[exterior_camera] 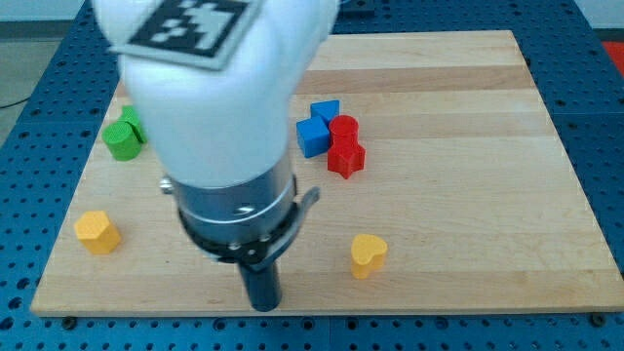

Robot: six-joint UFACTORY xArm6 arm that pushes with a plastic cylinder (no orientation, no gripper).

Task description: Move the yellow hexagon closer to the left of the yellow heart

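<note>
Nearest the camera is the arm's bulky white housing with its dark collar, ending in the straight dark rod; my tip sits low on the light wooden tabletop, close to the bottom edge and a little left of its middle. There are no jaws on this arm, so nothing is apart, together or clamped: the rod is bare and, as far as can be seen, touches no block.

Working outward from the tip, the small yellow heart-shaped block lies to the view's right, near the bottom edge, apart from the rod. The small yellow hexagon block lies to the view's left, toward the bottom-left corner, farther from the tip than the heart is. The tip stands roughly between the two, a little lower than both.

Farther up, near the board's middle, two blue blocks and two red blocks cluster together, touching or nearly so; their shapes are hard to make out. A green block sits by the left edge, partly hidden behind the arm.

My judgement: the task is barely begun. The hexagon is well apart from the heart, and the tip is on the wrong side of it, so it must get round to the hexagon's left before pushing rightward.
</note>
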